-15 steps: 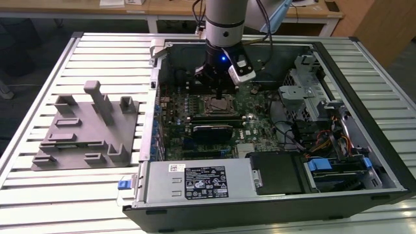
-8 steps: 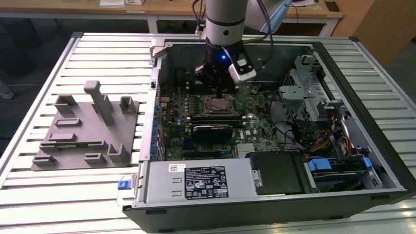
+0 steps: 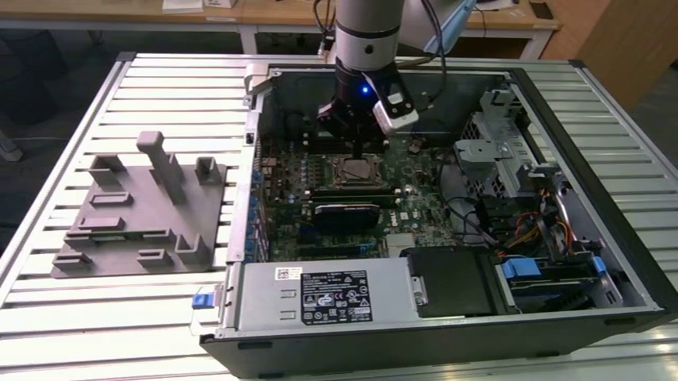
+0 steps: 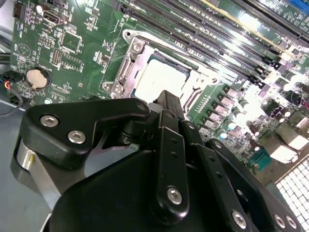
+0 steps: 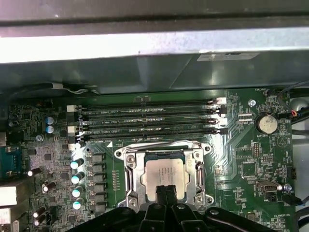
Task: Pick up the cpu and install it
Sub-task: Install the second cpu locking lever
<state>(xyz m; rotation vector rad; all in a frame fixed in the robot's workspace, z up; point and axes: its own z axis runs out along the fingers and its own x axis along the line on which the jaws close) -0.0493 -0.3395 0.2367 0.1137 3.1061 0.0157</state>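
Cpu, pale silver square chip (image 5: 165, 173) (image 4: 157, 77), sits flat in metal-framed socket (image 5: 131, 169) on green motherboard (image 5: 241, 145), in both wrist views. My black gripper (image 5: 165, 189) hangs directly over it, fingers pressed together, holding nothing I can see. Fingertips hide chip's near edge; contact unclear. Little room: memory slots (image 5: 149, 116) just beside socket. Print on chip unreadable.
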